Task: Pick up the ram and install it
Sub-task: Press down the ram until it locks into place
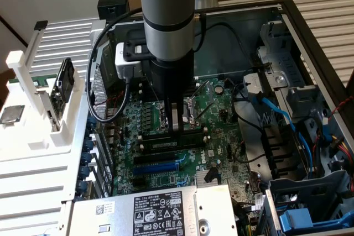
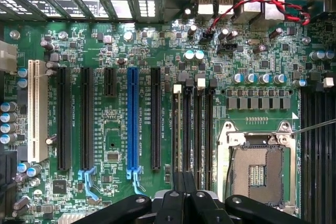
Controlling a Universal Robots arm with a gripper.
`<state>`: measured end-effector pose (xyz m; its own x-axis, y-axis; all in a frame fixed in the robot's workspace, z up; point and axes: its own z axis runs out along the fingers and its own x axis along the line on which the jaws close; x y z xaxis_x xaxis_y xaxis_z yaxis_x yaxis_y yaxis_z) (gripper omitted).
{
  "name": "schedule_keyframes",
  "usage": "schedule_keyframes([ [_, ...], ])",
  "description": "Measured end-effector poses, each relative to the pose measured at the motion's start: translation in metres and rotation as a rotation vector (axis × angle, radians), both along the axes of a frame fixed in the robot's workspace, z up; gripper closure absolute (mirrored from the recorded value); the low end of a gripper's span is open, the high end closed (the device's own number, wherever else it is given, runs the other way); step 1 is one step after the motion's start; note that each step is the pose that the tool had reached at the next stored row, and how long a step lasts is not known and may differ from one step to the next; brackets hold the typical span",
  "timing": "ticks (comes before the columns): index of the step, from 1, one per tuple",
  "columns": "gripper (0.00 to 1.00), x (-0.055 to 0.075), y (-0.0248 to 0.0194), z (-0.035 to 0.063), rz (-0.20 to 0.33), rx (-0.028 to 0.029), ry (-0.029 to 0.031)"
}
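My gripper [image 1: 176,127] reaches straight down into the open computer case, onto the black memory slots [image 1: 166,143] of the green motherboard [image 1: 221,111]. Its dark fingers [image 2: 173,203] stand close together. A thin stick runs along the slot directly under them, seen edge-on in the wrist view; it looks like the ram [image 2: 177,129]. In the exterior view the ram [image 1: 192,131] shows as a long dark strip sticking out on both sides of the fingers. It stands upright and level with the slot. How deep it sits cannot be told.
A blue expansion slot [image 2: 133,124] and the open CPU socket [image 2: 257,174] flank the memory slots. A labelled power supply [image 1: 160,211] lies at the front. Blue cables [image 1: 276,111] and a drive cage [image 1: 310,208] are on the exterior view's right, a white rack [image 1: 33,109] on its left.
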<state>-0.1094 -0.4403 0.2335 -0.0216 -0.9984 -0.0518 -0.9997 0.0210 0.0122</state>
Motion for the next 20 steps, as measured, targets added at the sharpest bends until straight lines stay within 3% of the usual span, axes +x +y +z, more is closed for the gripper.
schedule_keyframes([
  [12, 0.9, 0.0, 0.0, 0.0251, 0.0, 0.0001, 0.0],
  [20, 0.9, 0.0, -0.0001, 0.0257, 0.0, 0.0, 0.0001],
])
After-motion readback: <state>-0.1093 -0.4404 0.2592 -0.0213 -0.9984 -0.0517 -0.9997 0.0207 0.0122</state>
